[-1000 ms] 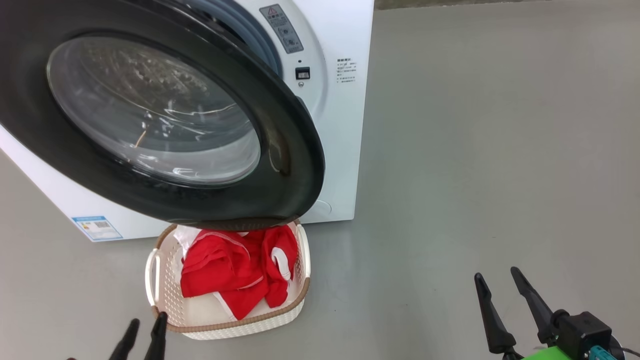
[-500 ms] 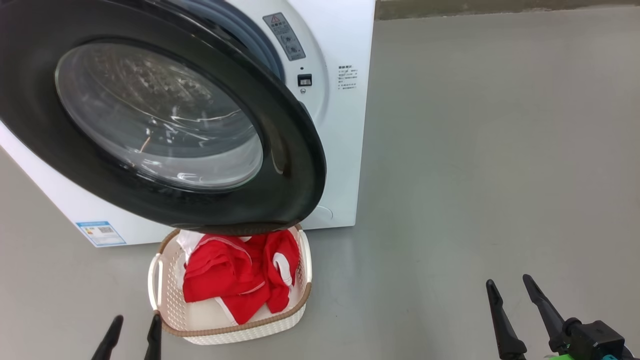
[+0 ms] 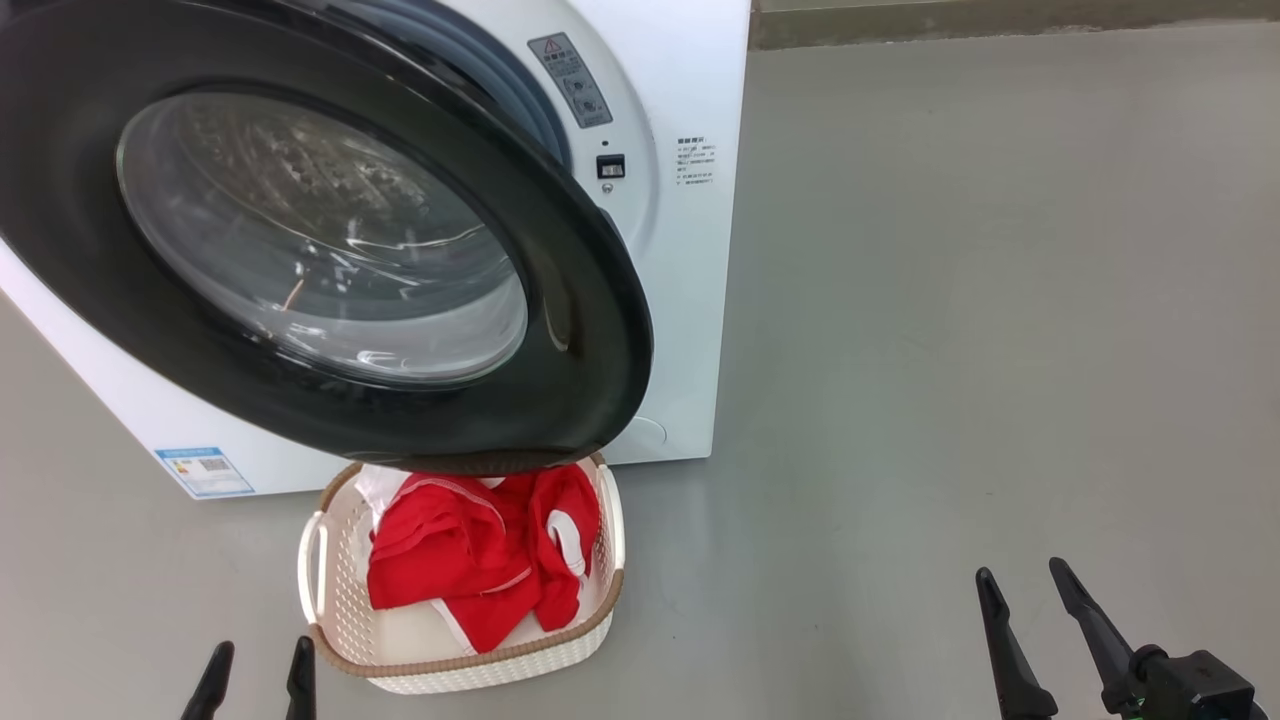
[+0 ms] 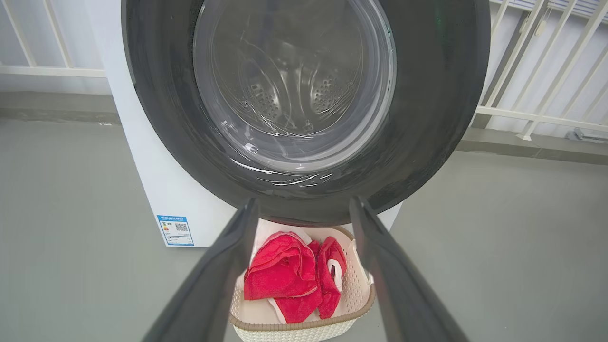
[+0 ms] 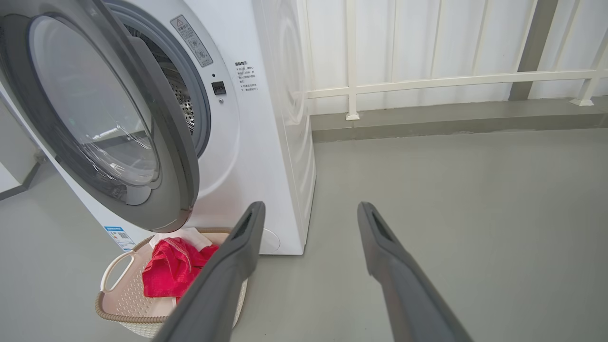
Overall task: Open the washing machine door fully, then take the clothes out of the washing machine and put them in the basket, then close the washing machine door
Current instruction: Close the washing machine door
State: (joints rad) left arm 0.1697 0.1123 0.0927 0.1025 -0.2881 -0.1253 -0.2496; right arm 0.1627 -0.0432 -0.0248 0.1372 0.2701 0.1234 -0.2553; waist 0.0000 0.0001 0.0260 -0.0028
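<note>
Red clothes (image 3: 470,575): heaped inside the basket, with white trim and a white cuff showing. The far end of the heap is hidden under the door.
Basket (image 3: 338,600): cream perforated plastic with a brown rim. It stands on the grey floor (image 3: 950,300) just in front of the washing machine, with its far end under the door's lower edge.
Door (image 3: 320,240): partly swung out, with its right edge standing away from the machine's front. The black rim and bulging glass face the robot, and the right wrist view shows the grey gasket and steel drum through the gap.
Washing machine (image 3: 690,300): white, standing on the floor in front of a white railing (image 5: 427,80). A blue label (image 3: 203,470) sits at the lower left corner of its front.
Left gripper (image 3: 261,645): fingers spread apart and holding nothing, well above the floor and short of the basket. In its wrist view the clothes show between the fingers.
Right gripper (image 3: 1021,568): fingers apart and empty, over bare floor well to the right of the basket and machine.
</note>
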